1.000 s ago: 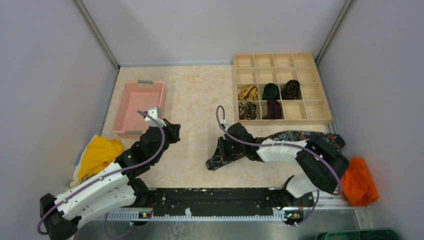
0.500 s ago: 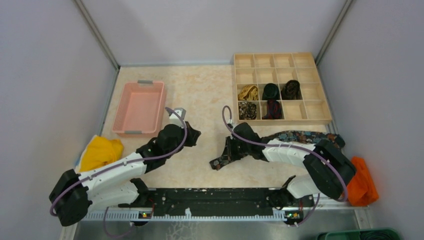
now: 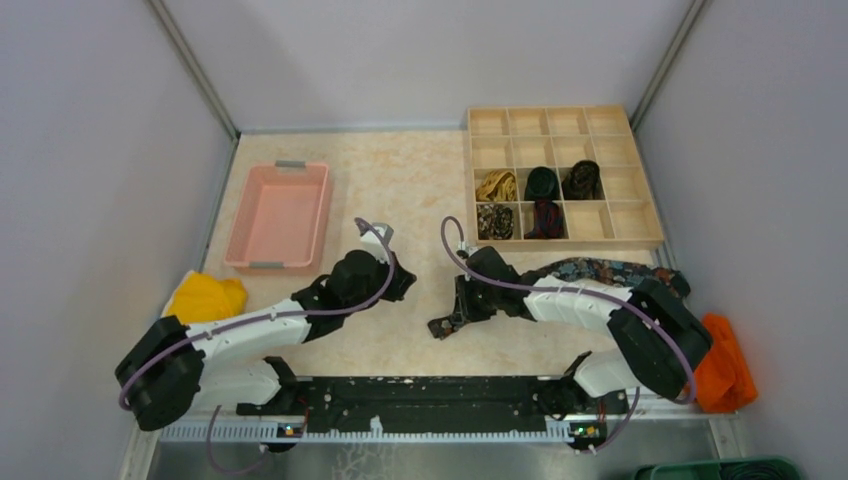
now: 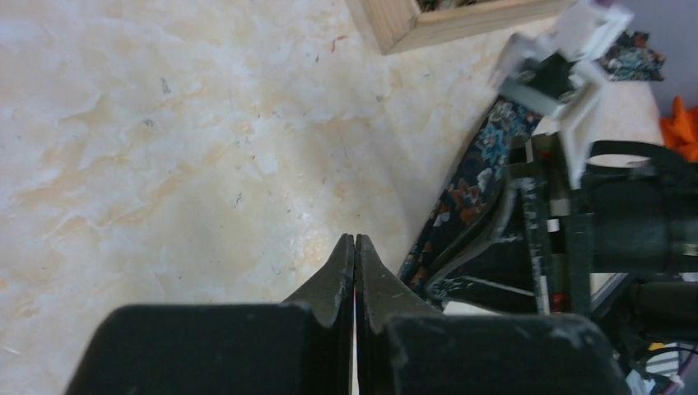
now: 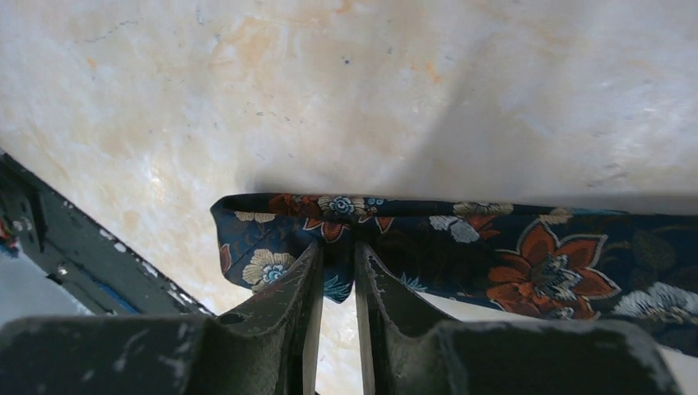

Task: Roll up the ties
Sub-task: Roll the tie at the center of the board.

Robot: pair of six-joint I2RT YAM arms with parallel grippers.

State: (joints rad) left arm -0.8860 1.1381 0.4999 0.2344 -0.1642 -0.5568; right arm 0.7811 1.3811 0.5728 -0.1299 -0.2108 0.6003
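Observation:
A dark floral tie lies as a long strip on the table, from the right arm toward the centre. Its folded end sits at my right gripper, whose jaws stand slightly open with the fabric edge between the tips. In the overhead view the right gripper rests low over that end. My left gripper is shut and empty just left of it; its tips hover over bare table beside the tie. Several coiled ties fill cells of the wooden organizer.
A pink bin stands at the left. A yellow cloth lies by the left arm's base, and an orange cloth lies at the right edge. Grey walls close in on both sides.
The left arm has swung right from beside the pink bin toward the tie's end. The right gripper's jaws have parted a little, and the tie's end has shifted slightly right.

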